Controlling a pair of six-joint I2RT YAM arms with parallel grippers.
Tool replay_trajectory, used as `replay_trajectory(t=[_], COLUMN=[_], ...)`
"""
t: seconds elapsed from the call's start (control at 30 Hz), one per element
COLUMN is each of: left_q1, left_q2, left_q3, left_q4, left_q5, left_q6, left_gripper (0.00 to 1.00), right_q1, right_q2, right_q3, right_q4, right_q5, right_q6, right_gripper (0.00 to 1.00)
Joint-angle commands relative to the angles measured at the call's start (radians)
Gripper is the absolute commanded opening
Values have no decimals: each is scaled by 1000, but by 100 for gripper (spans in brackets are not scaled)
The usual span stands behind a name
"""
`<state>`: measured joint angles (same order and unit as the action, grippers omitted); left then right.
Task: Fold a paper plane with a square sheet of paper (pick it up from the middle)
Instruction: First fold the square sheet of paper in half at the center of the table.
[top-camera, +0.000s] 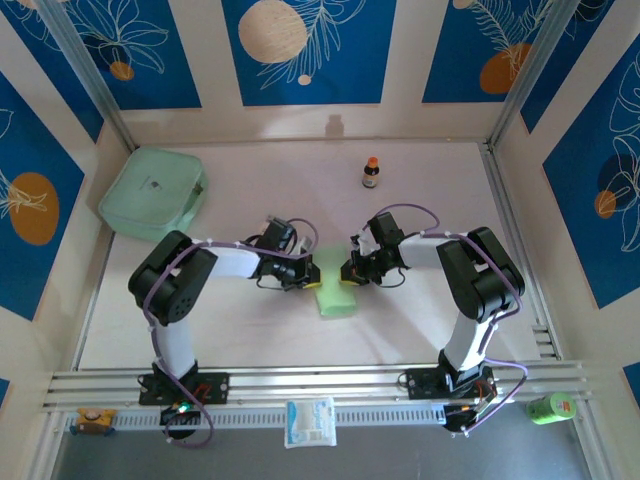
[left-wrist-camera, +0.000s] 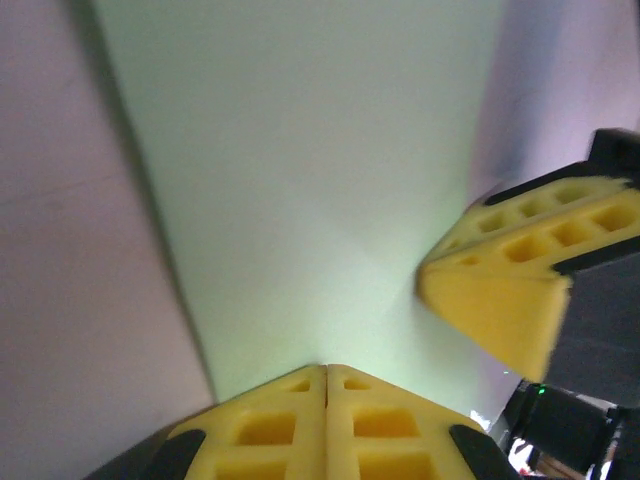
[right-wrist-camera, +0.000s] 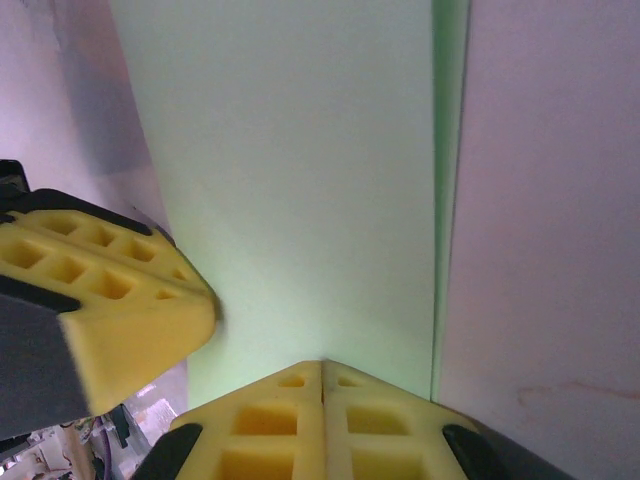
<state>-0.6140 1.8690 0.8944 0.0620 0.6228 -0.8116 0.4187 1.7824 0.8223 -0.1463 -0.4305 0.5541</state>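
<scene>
**Top view.** The square sheet of paper (top-camera: 337, 296) lies on the table (top-camera: 400, 330) midway between the arms. The left end effector (top-camera: 303, 283) and right end effector (top-camera: 347, 272) flank its far end. The label on the small bottle (top-camera: 371, 173) behind them is too small to read.

**Wrist views.** Each end effector's yellow fingers (left-wrist-camera: 270, 420) are pressed together, with their tips at the sheet. Whether either one pinches the sheet cannot be told. The right wrist view alone shows a darker green strip along one edge of the sheet.

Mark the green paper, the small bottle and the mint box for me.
green paper (top-camera: 337, 298), top view, bare lower half
small bottle (top-camera: 371, 178), top view, dark body
mint box (top-camera: 152, 192), top view, lid centre
</scene>
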Motion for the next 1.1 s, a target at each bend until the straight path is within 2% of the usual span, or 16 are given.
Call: replay_trajectory(t=[0.0, 0.13, 0.4, 0.5, 0.73, 0.9, 1.07], left_q1=[-4, -4, -31, -40, -57, -61, -62], left_q2=[25, 18, -97, -101, -52, -25, -38], left_q3=[-18, -23, -1, -23, -75, -128, -139], left_q4=[-105, -144, -66, -1, 59, 57, -80], left_q5=[-36, -82, -40, -12, 35, 12, -81], left_q6=[92, 129, 14, -37, -61, -29, 67], left_gripper=[0, 0, 0, 0, 0, 0, 0], right_q1=[5, 5, 5, 3, 3, 4, 0], right_q2=[19, 17, 15, 18, 17, 17, 15], right_q3=[-39, -43, -43, -41, -41, -43, -46], right_q4=[-101, -101, -101, -102, -102, -104, -104], right_q5=[95, 96, 99, 101, 99, 102, 101], right_q6=[9, 10, 12, 12, 12, 12, 15], right_gripper=[0, 0, 0, 0, 0, 0, 0])
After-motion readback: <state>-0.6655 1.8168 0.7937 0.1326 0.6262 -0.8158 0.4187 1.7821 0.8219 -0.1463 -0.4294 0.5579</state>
